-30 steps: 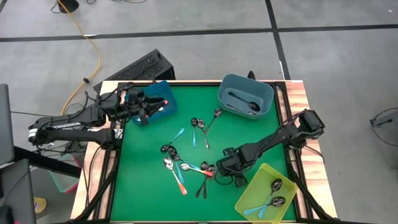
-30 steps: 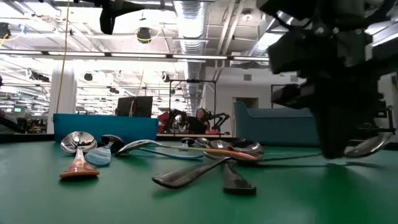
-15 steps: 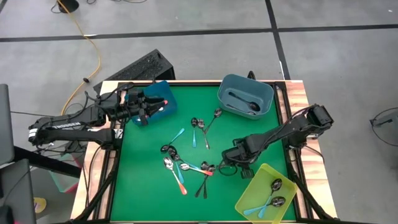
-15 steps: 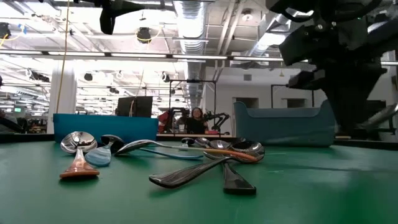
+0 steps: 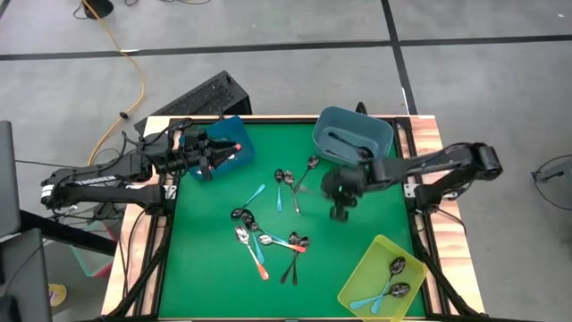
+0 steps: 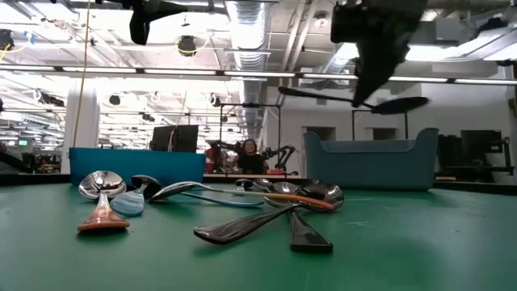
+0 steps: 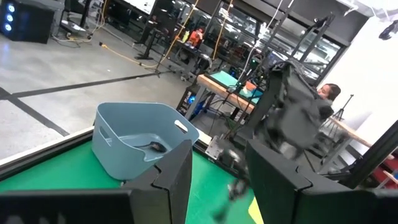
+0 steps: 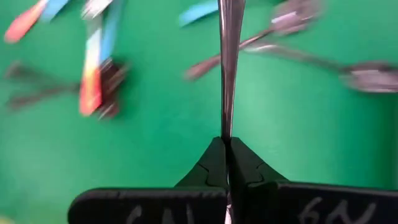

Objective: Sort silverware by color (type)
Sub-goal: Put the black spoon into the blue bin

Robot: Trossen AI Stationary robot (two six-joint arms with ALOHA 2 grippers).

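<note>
Protruding from right fingers [image 8: 222,163]: dark spoon [image 8: 229,62]

Mat centre: loose spoons [image 5: 268,234]
Back right: bin [image 5: 352,137], one spoon inside
Back left: bin [image 5: 223,148]
Front right: bin [image 5: 384,277], spoons inside

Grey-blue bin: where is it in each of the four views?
High view: grey-blue bin at the table's far right corner, one dark spoon inside.
Low view: bin right of centre, at the mat's far edge.
Left wrist view: bin left of centre, spoon inside.
Right wrist view: not in it.
Shared landmark: the green mat shows in all four.
</note>
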